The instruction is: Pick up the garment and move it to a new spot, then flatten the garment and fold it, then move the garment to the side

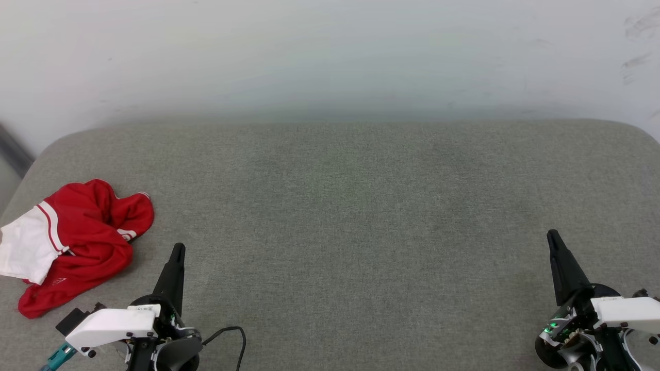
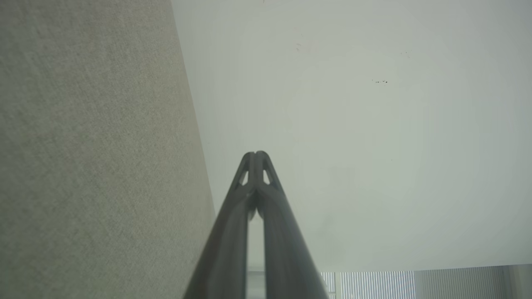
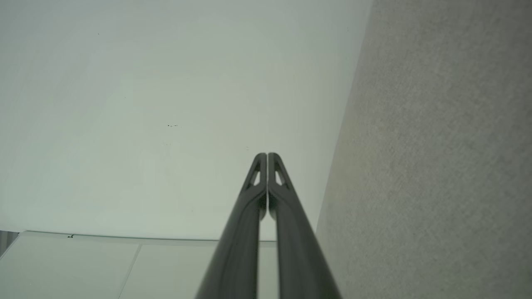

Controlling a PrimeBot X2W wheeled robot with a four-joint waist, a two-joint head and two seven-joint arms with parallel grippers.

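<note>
The garment (image 1: 87, 237), a red T-shirt with a white sleeve and striped trim, lies crumpled in a heap at the near left of the grey fabric surface (image 1: 340, 206). My left gripper (image 1: 178, 248) hovers just right of the heap, apart from it, fingers pressed together and holding nothing; the left wrist view shows the same gripper (image 2: 255, 154) shut, tips against a pale wall. My right gripper (image 1: 552, 235) rests at the lower right, far from the shirt, and it is shut and empty too, as seen in the right wrist view (image 3: 267, 155).
A pale wall (image 1: 330, 56) rises behind the surface. The surface's rounded left edge (image 1: 31, 159) runs close to the garment. A black cable (image 1: 232, 332) loops beside my left wrist. Wide bare fabric stretches between both grippers.
</note>
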